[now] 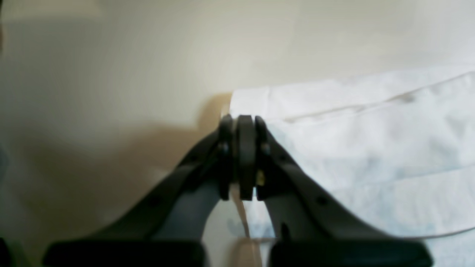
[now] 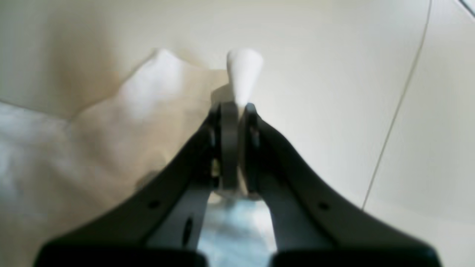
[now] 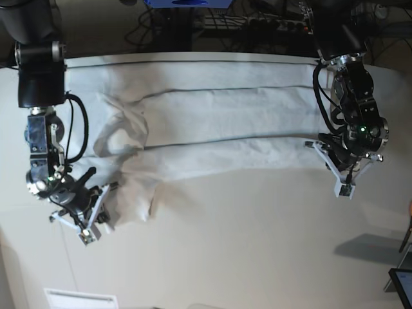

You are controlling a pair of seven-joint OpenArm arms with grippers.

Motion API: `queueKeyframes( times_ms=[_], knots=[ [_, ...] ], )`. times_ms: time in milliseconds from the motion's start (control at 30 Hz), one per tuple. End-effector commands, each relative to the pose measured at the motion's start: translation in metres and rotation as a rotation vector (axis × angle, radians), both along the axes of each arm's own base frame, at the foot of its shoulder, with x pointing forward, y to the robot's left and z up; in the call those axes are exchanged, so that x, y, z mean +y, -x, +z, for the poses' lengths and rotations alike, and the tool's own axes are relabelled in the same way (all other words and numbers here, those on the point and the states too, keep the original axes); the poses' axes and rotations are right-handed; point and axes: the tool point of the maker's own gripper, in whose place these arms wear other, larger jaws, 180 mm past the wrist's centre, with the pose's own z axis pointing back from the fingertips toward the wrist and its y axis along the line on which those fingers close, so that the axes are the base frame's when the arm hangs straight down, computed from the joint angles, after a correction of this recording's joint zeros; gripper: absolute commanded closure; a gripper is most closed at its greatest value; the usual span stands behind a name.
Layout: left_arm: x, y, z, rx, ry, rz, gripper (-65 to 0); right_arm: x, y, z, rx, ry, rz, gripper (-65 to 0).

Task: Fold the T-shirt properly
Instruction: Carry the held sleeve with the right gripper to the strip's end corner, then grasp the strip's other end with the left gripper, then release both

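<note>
The white T-shirt (image 3: 225, 122) lies stretched in a long, wrinkled band across the off-white table (image 3: 244, 244). At the lower left of the base view my right gripper (image 3: 109, 190) is shut on a bunched end of the shirt. In the right wrist view a white tip of cloth (image 2: 243, 72) pokes out past the closed fingers of that gripper (image 2: 235, 108). At the right of the base view my left gripper (image 3: 315, 146) is shut on the shirt's other end. In the left wrist view this gripper (image 1: 245, 120) pinches the corner of the T-shirt (image 1: 371, 141).
Cables and dark equipment (image 3: 257, 19) crowd the space beyond the table's far edge. A white label (image 3: 80, 299) lies at the front edge. A thin seam (image 2: 393, 118) runs across the tabletop. A dark object (image 3: 400, 280) shows at the lower right corner.
</note>
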Motion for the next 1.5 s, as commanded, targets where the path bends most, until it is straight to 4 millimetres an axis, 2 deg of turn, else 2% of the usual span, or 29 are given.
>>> queueKeyframes(
  times_ms=[0,67,133,267,433,567,733,833,1133,1367,1467],
  knots=[
    [0.005,-0.006,0.013,-0.035,-0.022,-0.001,0.0,-0.004,-0.003,0.019,-0.049,-0.001,-0.003,0.0],
    [0.005,-0.001,0.008,-0.019,-0.021,-0.002,0.0,-0.016,0.011,0.023,-0.045,0.002,-0.045,0.0],
    [0.009,0.001,0.008,-0.011,-0.035,-0.004,0.0,-0.019,0.02,0.03,-0.054,-0.011,-0.075,0.0],
    [0.003,0.003,0.004,0.023,-0.084,-0.074,0.0,-0.032,0.046,0.043,-0.062,0.026,-0.114,0.0],
    [-0.001,0.006,0.019,-0.011,-0.137,-0.126,0.0,-0.035,0.077,0.056,-0.081,0.07,-0.121,0.0],
    [0.003,0.006,0.026,-0.022,-0.166,-0.136,0.0,-0.035,0.1,0.045,-0.032,0.058,-0.157,0.0],
    [-0.007,0.005,0.022,0.016,-0.222,-0.233,0.0,-0.033,0.13,0.018,0.052,0.042,-0.164,0.0],
    [-0.008,0.01,0.017,0.032,-0.225,-0.244,0.0,-0.022,0.146,0.008,0.091,-0.018,-0.149,0.0],
    [-0.017,0.013,0.017,0.055,-0.278,-0.331,0.0,-0.01,0.175,-0.008,0.132,-0.094,-0.133,0.0],
    [-0.017,0.011,0.019,0.059,-0.301,-0.354,0.0,-0.044,0.184,-0.001,0.117,-0.121,-0.192,0.0],
    [-0.013,0.011,0.021,0.062,-0.321,-0.36,0.0,-0.047,0.19,-0.003,0.127,-0.094,-0.159,0.0]
  ],
)
